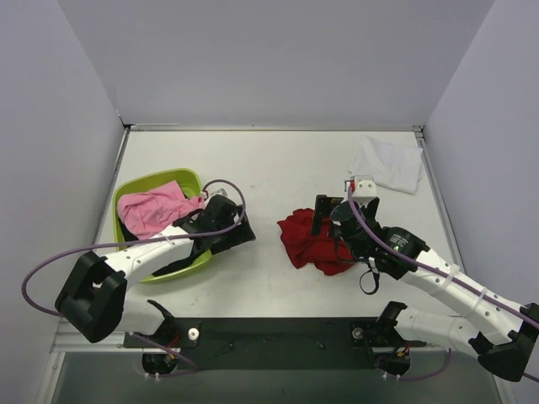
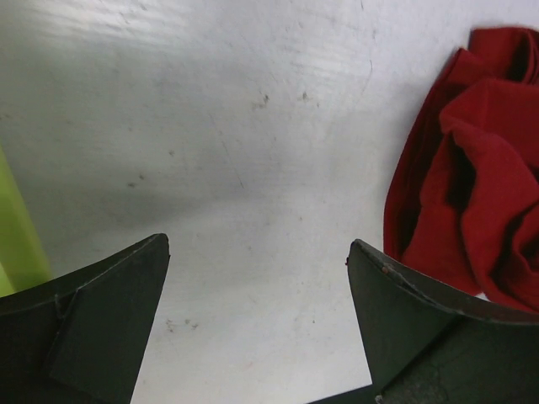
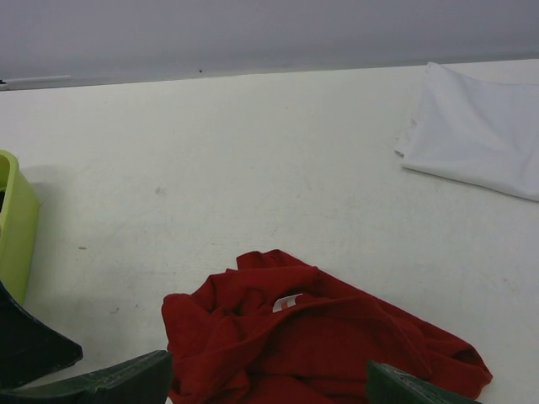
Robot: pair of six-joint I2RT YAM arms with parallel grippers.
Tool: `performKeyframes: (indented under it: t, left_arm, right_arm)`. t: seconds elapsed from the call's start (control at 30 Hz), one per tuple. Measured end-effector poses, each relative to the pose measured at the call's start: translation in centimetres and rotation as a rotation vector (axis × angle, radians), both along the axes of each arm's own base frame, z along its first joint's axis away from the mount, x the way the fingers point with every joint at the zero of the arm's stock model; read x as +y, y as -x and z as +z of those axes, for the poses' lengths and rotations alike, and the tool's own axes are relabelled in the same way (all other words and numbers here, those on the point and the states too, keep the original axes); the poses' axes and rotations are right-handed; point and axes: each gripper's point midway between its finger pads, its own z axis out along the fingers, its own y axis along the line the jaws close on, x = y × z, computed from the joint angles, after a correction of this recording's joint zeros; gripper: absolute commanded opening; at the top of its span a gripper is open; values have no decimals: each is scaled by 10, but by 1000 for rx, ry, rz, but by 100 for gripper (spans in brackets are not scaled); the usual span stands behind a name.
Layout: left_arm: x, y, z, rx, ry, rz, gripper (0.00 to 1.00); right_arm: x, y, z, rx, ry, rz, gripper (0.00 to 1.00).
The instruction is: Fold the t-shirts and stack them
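Both spread, holding nothing: left jaws, right jaws. Red t-shirt (image 3: 312, 345) lies crumpled on worktop (image 3: 253, 168), just ahead of right jaws, close off the right side of left jaws. Likely best: pinch single-layer edges, opposite sides, then draw flat.

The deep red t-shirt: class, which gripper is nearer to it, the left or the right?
Right. The right gripper hangs well above the deep red t-shirt, over its edge. The left gripper sits off to the shirt's side, by the lime-green tub, not touching it.
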Motion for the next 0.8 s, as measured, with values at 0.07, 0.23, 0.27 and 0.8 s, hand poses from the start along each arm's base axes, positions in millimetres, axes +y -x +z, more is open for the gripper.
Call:
performKeyframes:
  t: [0.07,0.23,0.27,0.8]
  left_arm:
    - [8,-7,0,1,13,34,97]
    - [43,-25,2,-7,22,136,97]
    - [53,-27,2,-12,19,159,97]
    - [148,-45,0,-20,18,369,98]
  right_arm:
    - [0,0,0,0,0,0,100]
    - [0,0,-1,2,2,0,100]
    - [0,0,-1,2,3,0,100]
    - [1,-1,-6,15,15,-1,100]
